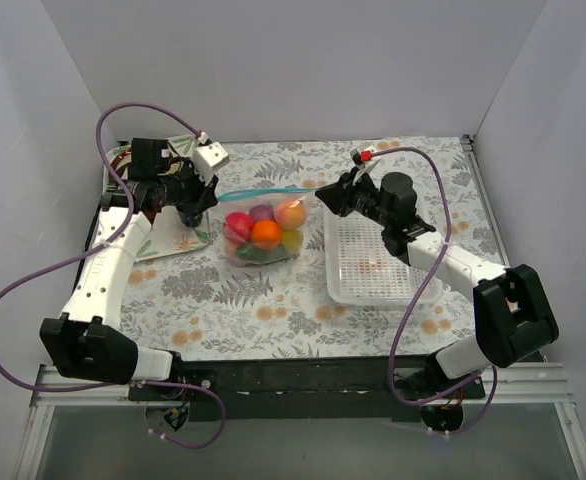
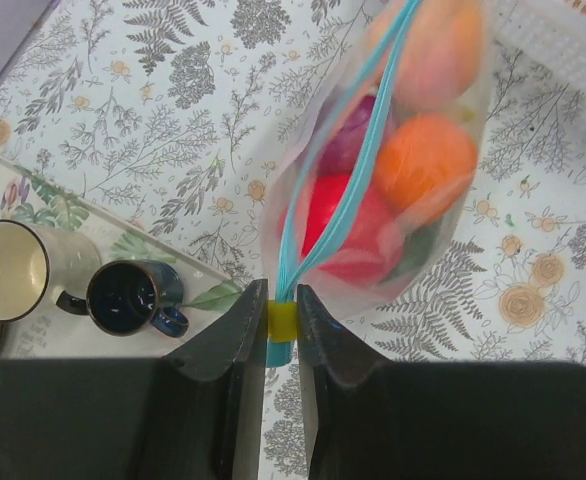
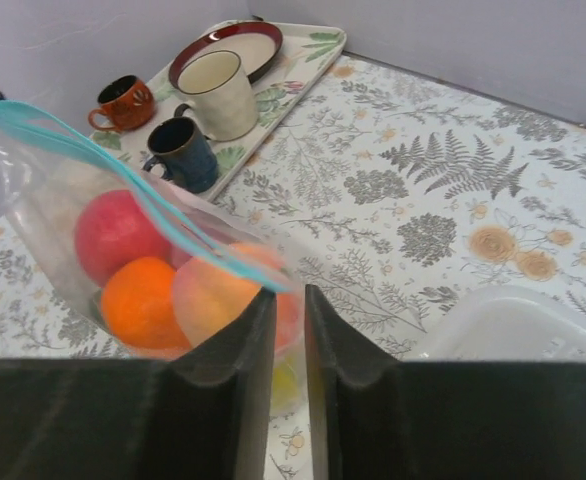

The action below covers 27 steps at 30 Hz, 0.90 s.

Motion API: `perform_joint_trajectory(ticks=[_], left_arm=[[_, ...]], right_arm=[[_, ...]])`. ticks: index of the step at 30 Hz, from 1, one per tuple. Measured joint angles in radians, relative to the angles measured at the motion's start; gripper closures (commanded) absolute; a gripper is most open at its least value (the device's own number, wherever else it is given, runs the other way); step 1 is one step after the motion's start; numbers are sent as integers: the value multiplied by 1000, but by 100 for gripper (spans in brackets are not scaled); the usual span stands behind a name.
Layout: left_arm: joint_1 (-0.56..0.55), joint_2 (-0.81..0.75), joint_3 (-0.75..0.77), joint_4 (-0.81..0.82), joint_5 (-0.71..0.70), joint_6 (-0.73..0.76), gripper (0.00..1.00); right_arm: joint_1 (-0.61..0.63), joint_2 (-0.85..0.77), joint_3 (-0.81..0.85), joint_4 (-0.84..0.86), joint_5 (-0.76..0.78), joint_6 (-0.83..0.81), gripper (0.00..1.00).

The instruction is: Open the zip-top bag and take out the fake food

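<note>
The zip-top bag (image 1: 263,238) hangs stretched between my two grippers above the table's middle, its light blue zip strip (image 1: 268,192) on top. The fake food (image 1: 266,233) sits inside: red, orange, peach, purple, yellow and green pieces. My left gripper (image 1: 216,196) is shut on the yellow slider (image 2: 282,318) at the strip's left end (image 2: 281,300). My right gripper (image 1: 323,196) pinches the strip's right end. The bag (image 2: 393,150) and the food (image 2: 423,160) show in the left wrist view, and the bag (image 3: 43,200) and the food (image 3: 138,300) in the right wrist view.
A white mesh basket (image 1: 378,265) lies on the table right of the bag, under my right arm. A tray (image 1: 163,240) at the far left holds a cream mug (image 3: 218,92), a blue cup (image 3: 183,152), an orange-brown mug (image 3: 123,103) and a plate (image 3: 228,45). Walls enclose the table.
</note>
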Motion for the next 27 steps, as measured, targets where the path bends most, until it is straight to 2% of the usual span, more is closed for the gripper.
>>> perform_joint_trajectory(ticks=[2, 3, 6, 15, 21, 27], left_arm=[[3, 2, 40, -29, 11, -33, 100], [2, 3, 51, -40, 17, -44, 100], [-13, 5, 57, -76, 44, -68, 100], [-64, -10, -122, -178, 106, -37, 99], [-125, -48, -141, -216, 120, -16, 99], [-146, -68, -141, -215, 121, -19, 99]], right_arm=[[15, -3, 35, -47, 35, -30, 54], [27, -7, 45, -69, 50, -44, 46], [63, -51, 48, -155, 83, -75, 39], [154, -188, 66, -285, 135, -142, 41], [195, -96, 182, -334, 118, -156, 49], [257, -25, 235, -402, 122, -177, 50]])
